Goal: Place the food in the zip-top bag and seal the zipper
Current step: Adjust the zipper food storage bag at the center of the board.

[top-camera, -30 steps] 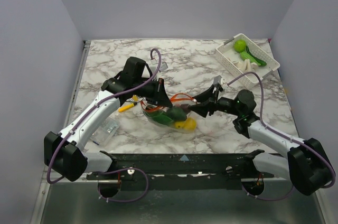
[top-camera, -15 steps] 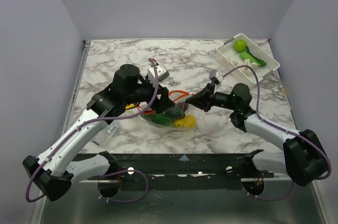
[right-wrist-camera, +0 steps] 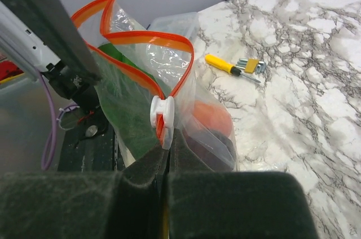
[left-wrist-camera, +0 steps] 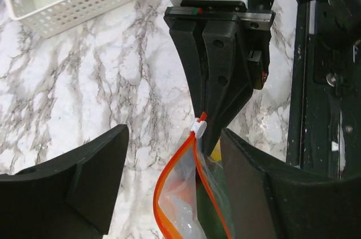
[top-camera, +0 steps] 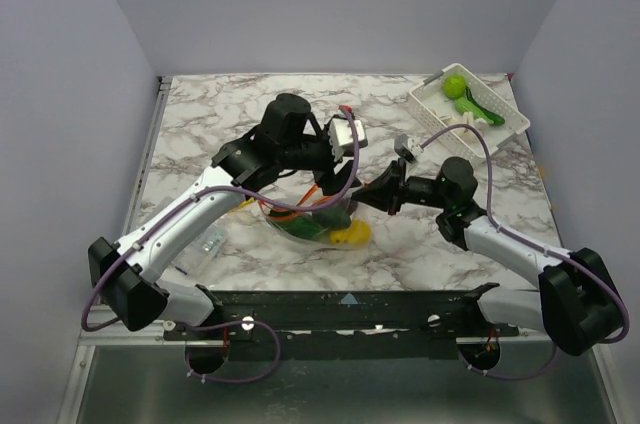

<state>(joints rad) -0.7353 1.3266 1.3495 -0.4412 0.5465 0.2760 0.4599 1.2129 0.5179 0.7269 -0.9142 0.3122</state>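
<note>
Zip-top bag (top-camera: 315,219) lies on the table (top-camera: 220,114), food (top-camera: 350,235) inside, mouth gaping. My right end effector (right-wrist-camera: 168,151) pinches its zipper (right-wrist-camera: 135,39) end; my left end effector (left-wrist-camera: 174,143) is spread, empty. More green food (top-camera: 455,87) sits in the basket (top-camera: 430,116); sealing undone.

This is looking like a robot test cell in a lab, not a home. Plain grey-lilac walls (top-camera: 330,4) are boxing in a marble-patterned tabletop (top-camera: 220,114) on three sides. The left arm (top-camera: 190,219) and the right arm (top-camera: 510,249) are sitting bolted to a black rail (top-camera: 340,309) along the bottom edge. Purple cables (top-camera: 470,147) are looping loose, and toy food (top-camera: 456,86) is lying in a white basket (top-camera: 425,109) at upper right.
</note>
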